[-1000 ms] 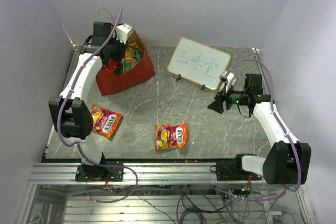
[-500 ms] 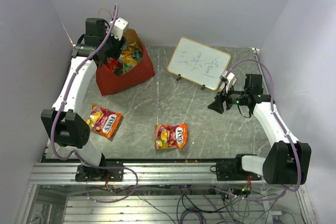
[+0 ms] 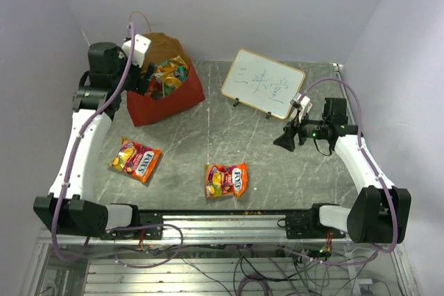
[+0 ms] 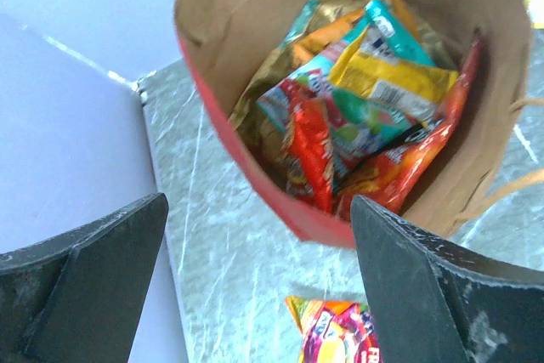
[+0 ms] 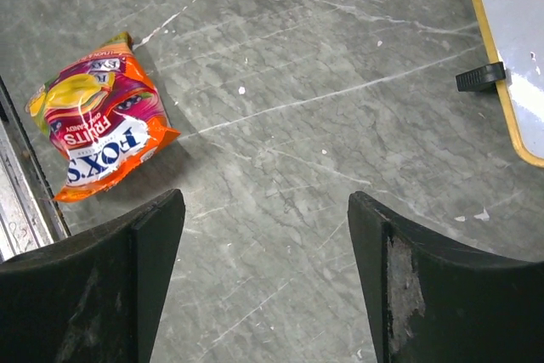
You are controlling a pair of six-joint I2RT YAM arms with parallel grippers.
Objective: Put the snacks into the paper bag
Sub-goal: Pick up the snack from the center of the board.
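Note:
The red paper bag (image 3: 173, 100) stands at the back left, its brown inside (image 4: 246, 6) holding several snacks (image 4: 357, 116) in teal, yellow, red and orange. My left gripper (image 3: 143, 80) hovers by the bag's left rim, open, with nothing between its fingers (image 4: 93, 286). Two orange Fox's candy packets lie flat on the table: one at the front left (image 3: 137, 159), its corner showing in the left wrist view (image 4: 340, 333), and one at the front middle (image 3: 225, 179), also in the right wrist view (image 5: 93, 129). My right gripper (image 3: 284, 141) hangs open and empty over bare table (image 5: 268, 286).
A whiteboard with writing (image 3: 263, 82) stands propped at the back right, its yellow edge and black foot showing in the right wrist view (image 5: 510, 40). A metal rail (image 3: 208, 227) runs along the table's near edge. Pale walls close in the left, back and right.
My left gripper has opened wide and drawn back to the left, off the top of the bag. The right arm has stayed put, its jaws a little wider.

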